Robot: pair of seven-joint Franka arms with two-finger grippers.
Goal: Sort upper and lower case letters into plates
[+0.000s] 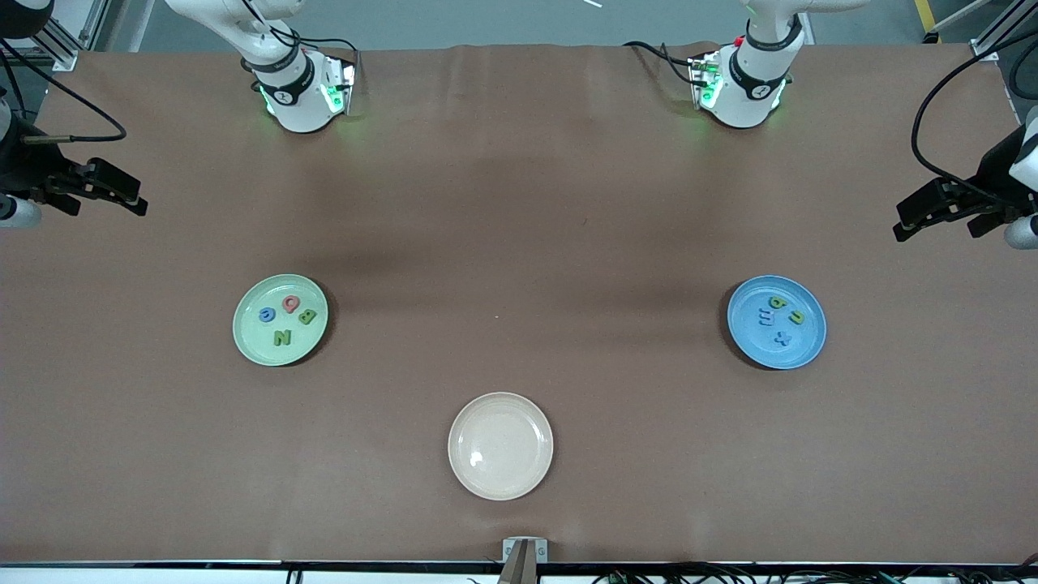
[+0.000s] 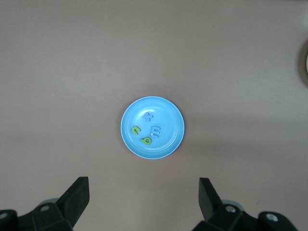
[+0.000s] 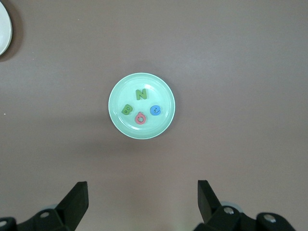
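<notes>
— What does the front view give you?
— My left claw (image 1: 932, 212) and right claw (image 1: 109, 191) wait at the ends of the surface (image 1: 519, 203), fingers apart, empty. The mint plate (image 1: 253, 345) holds four capitals, the blue plate (image 1: 803, 349) four small letters; the beige plate (image 1: 500, 446) lies nearer the camera.
— The left wrist view?
— Blue x (image 2: 148, 116), blue m (image 2: 157, 130), green n (image 2: 136, 130), green b (image 2: 146, 140).
— The right?
— Green N (image 3: 141, 94), green B (image 3: 128, 109), pink Q (image 3: 140, 118), blue G (image 3: 156, 110).

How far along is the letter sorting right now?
It looks finished. The mint green plate holds capitals G, B, N, Q; the sky blue plate holds small b, x, m, n. The cream plate holds none. Left gripper and right gripper wait open, holding nothing.
</notes>
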